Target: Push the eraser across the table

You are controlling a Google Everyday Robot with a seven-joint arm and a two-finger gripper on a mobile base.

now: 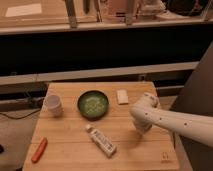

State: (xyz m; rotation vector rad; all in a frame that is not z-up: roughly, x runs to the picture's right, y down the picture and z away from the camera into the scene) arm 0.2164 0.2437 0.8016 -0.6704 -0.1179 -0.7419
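Note:
The eraser (122, 96) is a small flat cream-white block lying on the light wooden table (70, 132), to the right of the green bowl, near the far edge. My white arm reaches in from the right. My gripper (143, 127) hangs below the arm's wrist over the table's right part, nearer to me than the eraser and apart from it.
A green bowl (93, 104) sits mid-table at the back. A white cup (53, 105) stands at the left. A white printed tube (100, 140) lies in the front middle. An orange-red carrot-like object (39, 150) lies at the front left. Dark shelving runs behind the table.

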